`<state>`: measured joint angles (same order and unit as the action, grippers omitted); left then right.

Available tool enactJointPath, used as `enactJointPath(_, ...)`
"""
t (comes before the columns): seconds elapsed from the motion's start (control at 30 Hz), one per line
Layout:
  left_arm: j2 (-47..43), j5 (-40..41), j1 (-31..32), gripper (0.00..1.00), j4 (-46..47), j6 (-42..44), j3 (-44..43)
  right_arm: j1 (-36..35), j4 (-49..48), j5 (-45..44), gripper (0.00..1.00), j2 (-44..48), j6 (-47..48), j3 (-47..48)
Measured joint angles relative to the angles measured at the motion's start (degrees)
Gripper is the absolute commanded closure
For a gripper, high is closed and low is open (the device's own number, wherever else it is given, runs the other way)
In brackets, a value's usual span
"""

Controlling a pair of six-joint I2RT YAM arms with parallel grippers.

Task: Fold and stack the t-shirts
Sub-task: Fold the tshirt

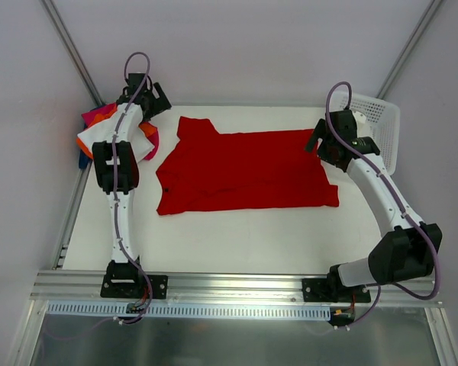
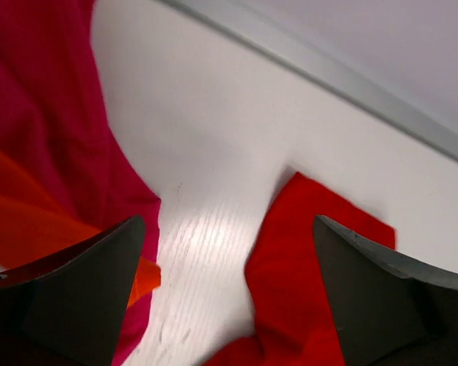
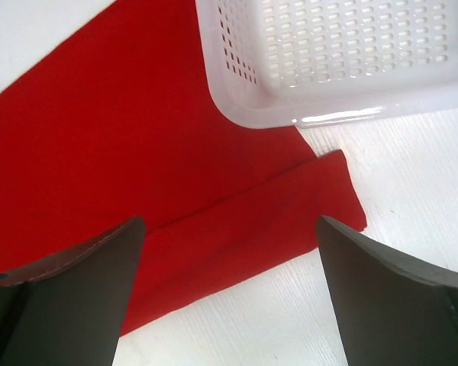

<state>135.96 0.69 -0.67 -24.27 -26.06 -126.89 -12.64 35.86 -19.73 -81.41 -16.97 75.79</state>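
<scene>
The red shirt (image 1: 240,171) lay spread across the middle of the table (image 1: 237,236), with a lengthwise fold showing as a doubled band along its near edge. Its right end reached the corner of the basket (image 1: 378,114); whether cloth and basket touched could not be told. The stack (image 1: 99,116) of folded shirts sat at the far left corner, partly hidden behind the left arm. The left gripper (image 2: 227,225) hung over bare table between the stack and the red shirt's far-left corner, jaws spread wide and holding nothing. The right gripper (image 3: 230,221) hung over the shirt's right end, equally wide and empty. The cloth looked light, thin and limp: it would likely drape and sag from any single pinch, drag across the table and shed its fold if pulled by one point. The safer hold seemed to be a pinch at the two corners of one short end, one per arm, catching both layers of the doubled band so the fold travelled with it. A grip near the basket risked snagging its rim.
</scene>
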Motion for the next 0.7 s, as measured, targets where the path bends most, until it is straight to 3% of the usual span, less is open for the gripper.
enactJointPath(0.17,10.2,-7.3,-0.9,0.08,-0.2,0.0,-3.0,-0.4,1.5,-1.6,0.01,2.0,0.7,-2.1)
enactJointPath(0.7,12.8,-23.0,-1.3,0.12,4.2,-3.7,-5.3,-0.9,2.4,-3.8,0.01,2.6,1.0,-2.6)
